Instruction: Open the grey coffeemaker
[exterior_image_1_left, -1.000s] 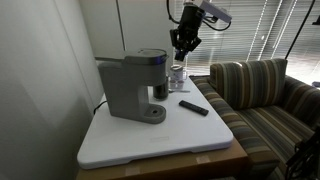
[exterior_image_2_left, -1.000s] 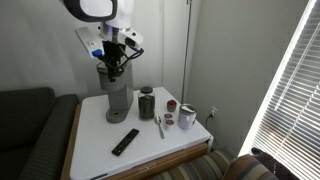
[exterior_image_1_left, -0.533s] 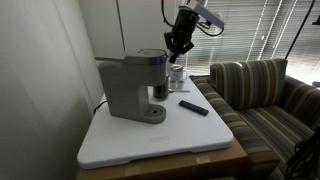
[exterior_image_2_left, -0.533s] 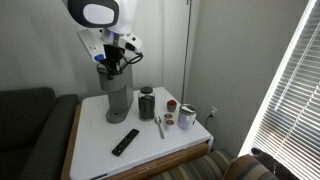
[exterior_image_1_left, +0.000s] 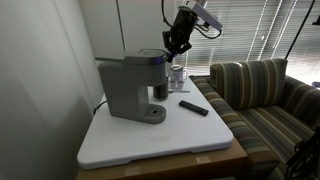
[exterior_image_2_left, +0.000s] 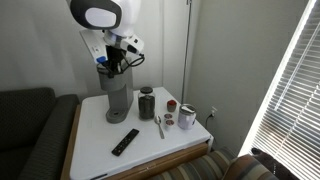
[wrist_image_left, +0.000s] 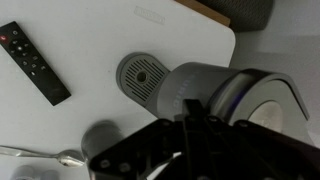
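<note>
Fingers (exterior_image_1_left: 173, 46) hovering just in front of grey coffeemaker (exterior_image_1_left: 128, 88) lid, left on table (exterior_image_1_left: 190, 138); gripper closed.

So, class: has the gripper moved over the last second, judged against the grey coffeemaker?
Yes. In an exterior view the gripper has shifted sideways toward the grey coffeemaker, ending close in front of its lid.

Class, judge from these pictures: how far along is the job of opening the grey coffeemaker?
Done: only the approach. The boxy matte grey coffeemaker has its hinged top lid lying flat and shut. In hand: the tool hangs just in front of the lid's front end; whether it touches cannot be told. Left: catch the lid and swing it up.
</note>
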